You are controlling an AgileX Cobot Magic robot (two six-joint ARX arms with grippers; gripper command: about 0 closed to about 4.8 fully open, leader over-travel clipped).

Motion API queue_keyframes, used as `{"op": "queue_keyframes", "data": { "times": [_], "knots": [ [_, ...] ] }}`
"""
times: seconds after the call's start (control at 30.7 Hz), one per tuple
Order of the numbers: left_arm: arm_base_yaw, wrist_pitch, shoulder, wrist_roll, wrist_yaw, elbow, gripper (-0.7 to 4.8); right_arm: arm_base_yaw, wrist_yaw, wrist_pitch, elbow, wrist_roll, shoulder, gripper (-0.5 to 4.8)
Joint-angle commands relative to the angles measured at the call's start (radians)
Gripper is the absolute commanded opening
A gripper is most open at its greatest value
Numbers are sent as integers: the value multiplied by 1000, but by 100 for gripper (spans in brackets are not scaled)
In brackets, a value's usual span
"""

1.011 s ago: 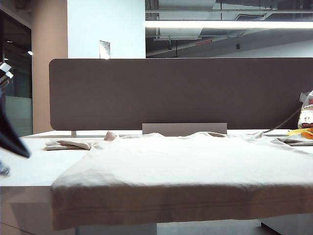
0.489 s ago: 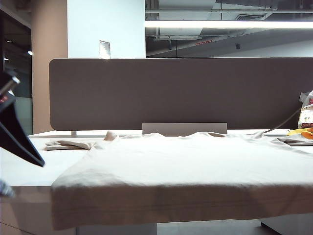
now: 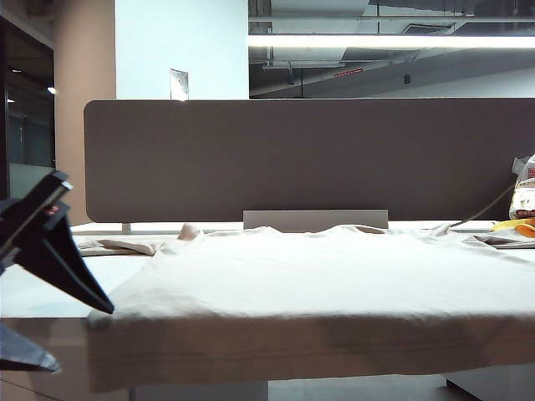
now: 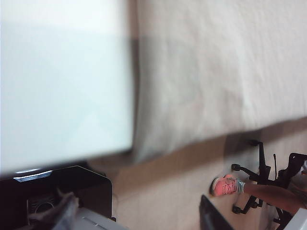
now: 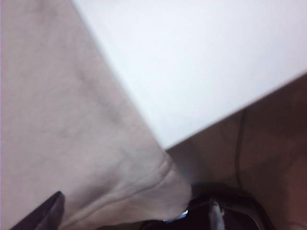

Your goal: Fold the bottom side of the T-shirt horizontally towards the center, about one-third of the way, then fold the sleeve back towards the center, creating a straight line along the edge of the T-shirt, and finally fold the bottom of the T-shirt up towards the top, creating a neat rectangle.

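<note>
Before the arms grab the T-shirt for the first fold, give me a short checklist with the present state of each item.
1. T-shirt spread flat on the table: ok.
2. Hem hanging over the near table edge, reachable: ok.
3. Left gripper at the shirt's left hem corner, jaws open: ok.
4. Left gripper holding cloth: not ok, nothing between the jaws yet.
5. Right gripper near the shirt's right hem corner: ok; jaws open: ok.
6. Bag at far right clear of the shirt: cannot tell.
</note>
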Motion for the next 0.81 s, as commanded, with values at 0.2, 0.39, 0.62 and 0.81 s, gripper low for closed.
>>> {"op": "queue_keyframes", "data": {
  "times": [0.2,0.39,0.62,0.81],
  "knots": [
    [0,40,88,24,10,78,328,-1,-26,32,2,0,46,377],
    [-4,39,132,24,10,112,310,-1,-26,53,2,0,47,251],
    [-47,48,167,31,6,130,161,-1,-26,57,2,0,47,142],
    [-51,47,168,46,8,131,42,-1,-34,56,2,0,46,9]
  ]
}}
